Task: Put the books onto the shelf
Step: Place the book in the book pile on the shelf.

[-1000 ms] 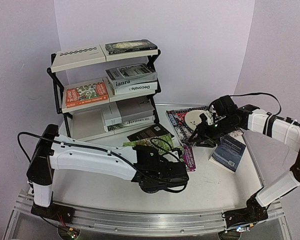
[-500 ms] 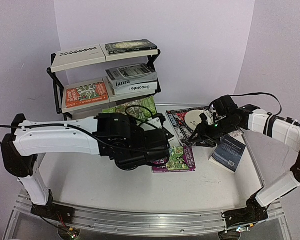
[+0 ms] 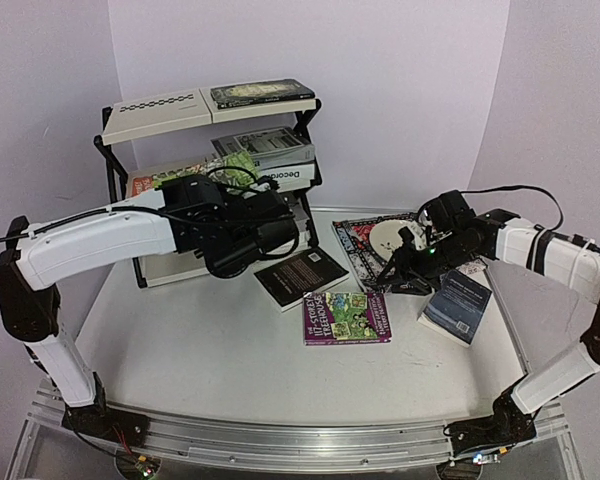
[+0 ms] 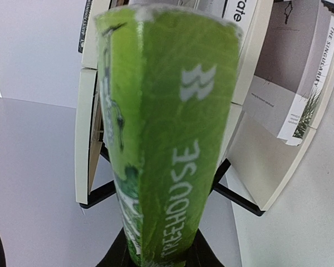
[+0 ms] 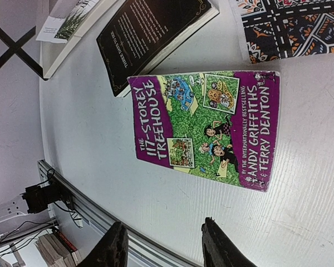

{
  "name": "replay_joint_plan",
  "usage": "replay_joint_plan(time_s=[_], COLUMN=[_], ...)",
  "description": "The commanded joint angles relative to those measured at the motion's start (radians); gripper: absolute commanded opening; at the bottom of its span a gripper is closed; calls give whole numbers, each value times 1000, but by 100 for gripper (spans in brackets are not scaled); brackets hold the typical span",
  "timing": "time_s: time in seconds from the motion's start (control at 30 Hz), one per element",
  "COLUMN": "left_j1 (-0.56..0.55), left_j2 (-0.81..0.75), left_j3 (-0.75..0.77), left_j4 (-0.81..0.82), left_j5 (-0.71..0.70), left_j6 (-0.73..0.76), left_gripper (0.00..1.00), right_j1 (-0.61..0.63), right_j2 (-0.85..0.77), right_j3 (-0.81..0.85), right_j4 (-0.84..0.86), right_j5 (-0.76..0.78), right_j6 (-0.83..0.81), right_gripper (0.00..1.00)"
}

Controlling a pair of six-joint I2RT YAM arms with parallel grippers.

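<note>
**Green book (image 4: 167, 139) raised to the shelf (image 3: 155, 112); 3 books remain on the desk (image 3: 200, 350).**
In the last second the left hand (image 3: 235, 205), clenched on the green book, rose from the desk to about the middle tier; we judge insertion is next. Only the top view shows the black book (image 3: 302, 275), purple book (image 3: 346, 317) and blue book (image 3: 458, 305) together. Only the right wrist view shows the right hand (image 5: 164, 245) released and empty.
</note>
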Motion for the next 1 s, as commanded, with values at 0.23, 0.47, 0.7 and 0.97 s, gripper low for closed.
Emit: replay_joint_plan(time_s=[0.23,0.47,0.7,0.97], left_j1=[127,146,154,199], left_j2=[-13,-17,-356,-357], left_j3=[42,69,-365,-408], left_j4=[46,106,1088,1241], left_j5=[-76,5,234,209], left_j6=[3,28,733,912], left_gripper=[0,0,0,0], right_j1=[-3,-3,-3,-3], right_j2=[57,76,66,75], right_j3=[54,68,68,68], right_j4=[-39,-37,-38,-38], right_j5=[-35,-54,-56,-58], right_j6=[-19,-18,-18,-13], right_gripper=[45,45,45,45])
